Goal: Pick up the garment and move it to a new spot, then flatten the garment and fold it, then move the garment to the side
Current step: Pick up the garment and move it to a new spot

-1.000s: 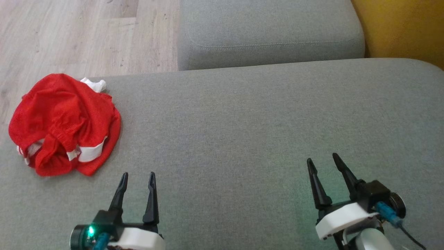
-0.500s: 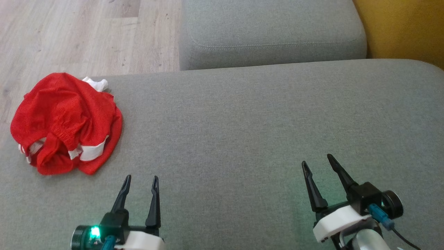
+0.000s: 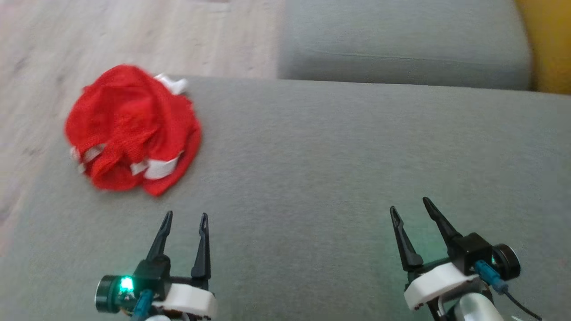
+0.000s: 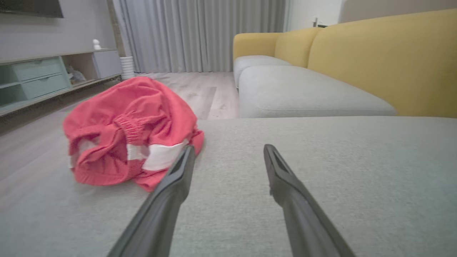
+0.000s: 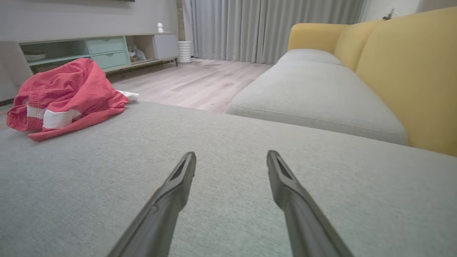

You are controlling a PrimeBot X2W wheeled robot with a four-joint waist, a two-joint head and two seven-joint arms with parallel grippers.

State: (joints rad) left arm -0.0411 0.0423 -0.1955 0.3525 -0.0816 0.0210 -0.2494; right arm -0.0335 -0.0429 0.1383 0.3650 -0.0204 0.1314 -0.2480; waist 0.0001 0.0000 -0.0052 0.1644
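First pick, approach phase, nothing grasped yet. Left end effector is at the lower left of the head view, fingers spread wide and empty. Right end effector at the lower right is also wide and empty. Both are over the grey fabric sofa seat. The crumpled red mesh garment with white stripes sits bunched at the upper left of the head view, near the seat's far-left corner, up-left of the left fingertips with a gap between. In the left wrist view it lies left of the finger line, so the next move likely needs the left arm to swing left and forward, drop onto a raised fold, then close. The right arm is well apart from it. Beyond are a second grey cushion and pale wood floor. Containers: just the low pale-green cabinet far back; its open bays hold small items, too blurred to identify.
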